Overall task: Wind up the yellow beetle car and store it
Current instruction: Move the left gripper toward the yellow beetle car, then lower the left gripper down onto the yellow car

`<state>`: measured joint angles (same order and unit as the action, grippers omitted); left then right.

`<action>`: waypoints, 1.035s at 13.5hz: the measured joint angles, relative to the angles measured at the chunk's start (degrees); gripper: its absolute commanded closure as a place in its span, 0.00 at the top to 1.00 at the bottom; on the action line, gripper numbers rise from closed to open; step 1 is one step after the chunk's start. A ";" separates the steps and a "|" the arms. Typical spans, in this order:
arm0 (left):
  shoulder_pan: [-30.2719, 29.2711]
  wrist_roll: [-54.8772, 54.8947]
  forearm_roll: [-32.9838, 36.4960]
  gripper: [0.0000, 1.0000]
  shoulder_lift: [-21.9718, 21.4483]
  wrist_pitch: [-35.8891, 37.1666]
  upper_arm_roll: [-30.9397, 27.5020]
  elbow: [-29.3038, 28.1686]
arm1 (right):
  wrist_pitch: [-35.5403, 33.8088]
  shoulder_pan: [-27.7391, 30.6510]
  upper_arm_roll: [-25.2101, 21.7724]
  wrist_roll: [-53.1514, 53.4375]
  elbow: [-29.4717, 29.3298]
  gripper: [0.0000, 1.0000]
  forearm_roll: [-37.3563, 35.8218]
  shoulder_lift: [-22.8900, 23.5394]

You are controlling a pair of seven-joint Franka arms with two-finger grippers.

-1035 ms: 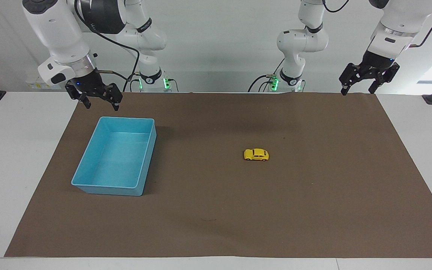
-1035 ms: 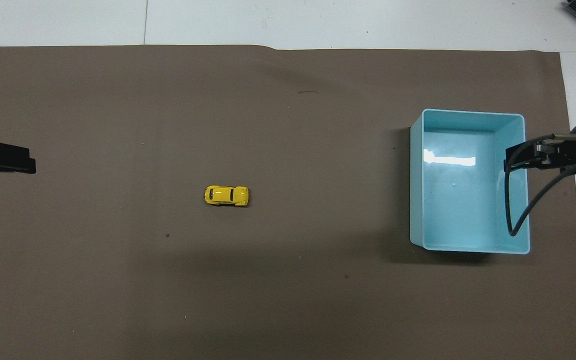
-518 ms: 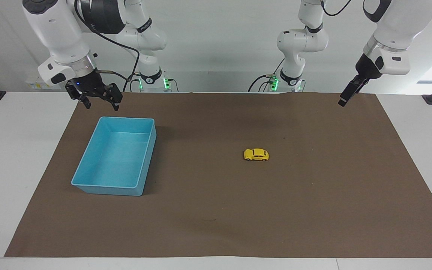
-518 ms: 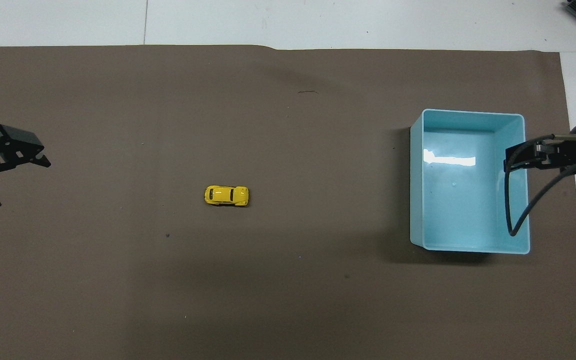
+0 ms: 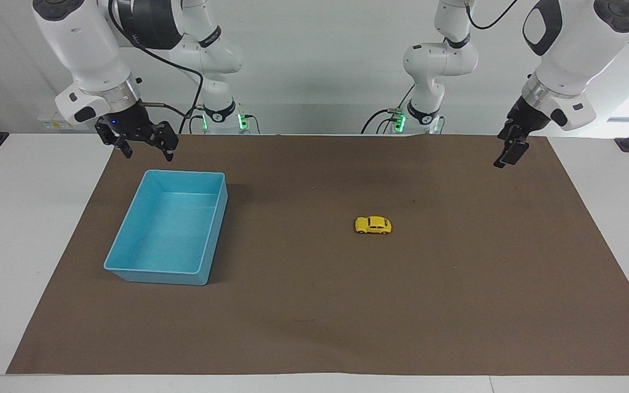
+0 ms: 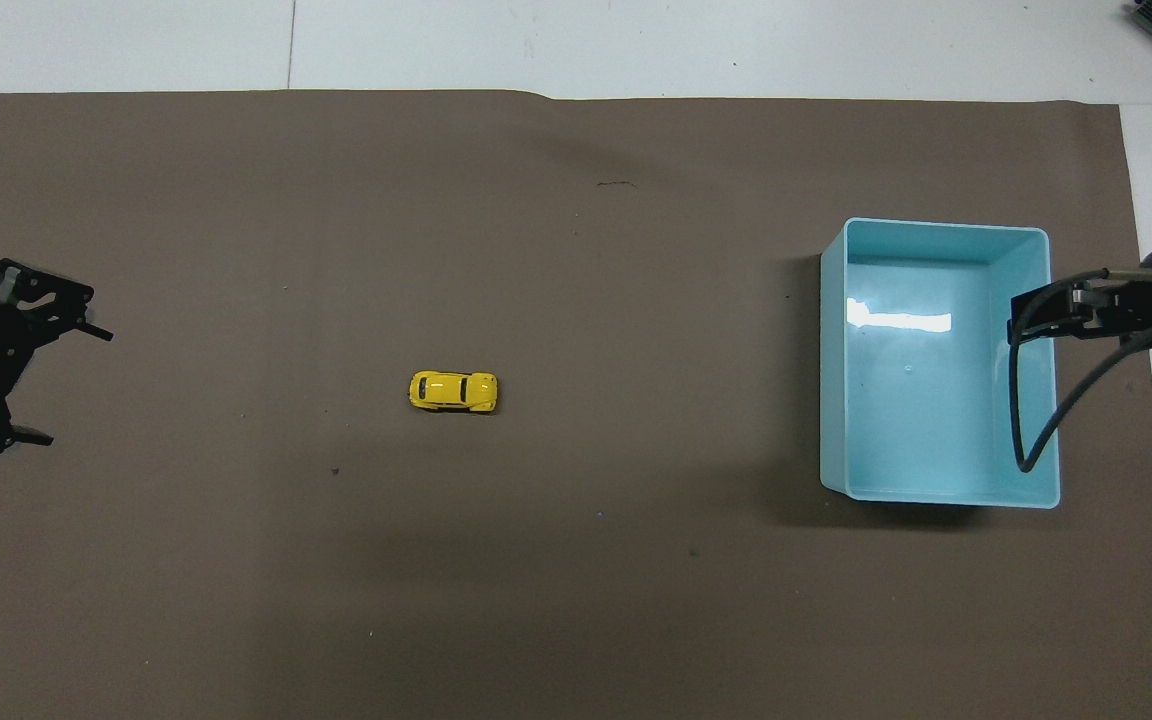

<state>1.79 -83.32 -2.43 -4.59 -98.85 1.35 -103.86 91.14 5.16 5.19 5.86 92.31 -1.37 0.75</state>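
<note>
On brown mat [image 5: 456, 305]: tiny yellow beetle car [image 5: 373, 225], upright; both end effectors spread.

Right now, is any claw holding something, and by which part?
Nothing is held. The left claw and the right claw are both open and empty; the yellow beetle car sits untouched on the brown mat.

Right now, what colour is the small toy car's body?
Bright yellow car, clearest in the overhead view.
</note>
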 measured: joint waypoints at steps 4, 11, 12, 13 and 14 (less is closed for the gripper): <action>0.30 -8.71 -0.26 1.00 1.59 -3.94 0.57 -1.23 | 0.00 0.00 0.00 0.00 0.00 1.00 0.00 0.00; 9.12 -17.56 -0.51 1.00 9.42 -14.69 1.39 -4.33 | 0.00 0.00 0.00 0.00 0.00 1.00 0.00 0.00; 11.00 -19.75 -0.53 1.00 11.40 -17.12 1.45 -4.74 | 0.00 0.00 0.00 0.00 0.00 1.00 0.00 0.00; 12.75 -21.78 -0.53 1.00 13.27 -20.30 1.52 -5.25 | 0.00 0.00 0.00 0.00 0.00 1.00 0.00 0.00; 14.45 -23.16 -0.53 1.00 14.86 -23.47 1.59 -5.97 | 0.00 0.00 0.00 0.00 0.00 1.00 0.00 0.00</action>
<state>16.24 -106.48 -2.96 10.26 -122.32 2.94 -109.83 91.14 5.16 5.19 5.86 92.31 -1.37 0.75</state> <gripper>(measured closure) 0.000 0.000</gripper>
